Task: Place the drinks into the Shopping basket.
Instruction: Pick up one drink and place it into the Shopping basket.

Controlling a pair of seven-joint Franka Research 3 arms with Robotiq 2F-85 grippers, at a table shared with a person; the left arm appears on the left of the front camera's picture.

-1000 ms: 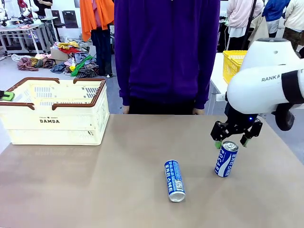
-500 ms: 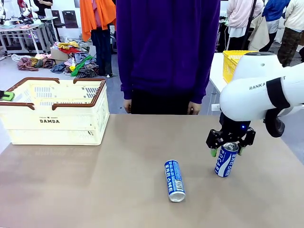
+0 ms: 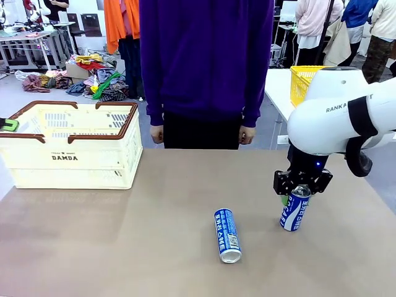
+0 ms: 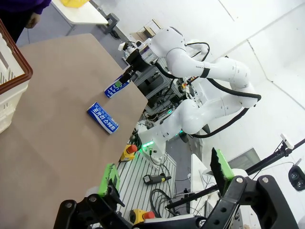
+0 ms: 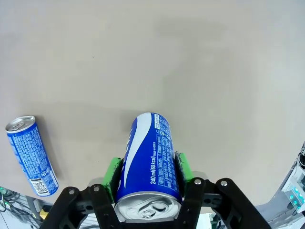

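A blue can [image 3: 294, 210] stands upright at the table's right side, and my right gripper [image 3: 297, 191] is shut on its top. The right wrist view looks down this can [image 5: 148, 160] with a green pad pressed on each side of it. A second blue can [image 3: 227, 234] lies on its side near the table's middle; it shows too as a can [image 5: 32, 155] and a can [image 4: 102, 117]. The cream Shopping basket [image 3: 71, 154] with a brown rim stands at the far left. My left gripper [image 4: 166, 173] hangs open, off the table's left side, holding nothing.
A person in a purple top [image 3: 207, 68] stands at the far edge with both hands down. A smaller yellow basket [image 3: 303, 80] sits on another table behind my right arm. Bare tabletop [image 3: 124, 235] lies between the lying can and the Shopping basket.
My right gripper came down over the standing can's top and shut on it. The person stepped slightly to the left.
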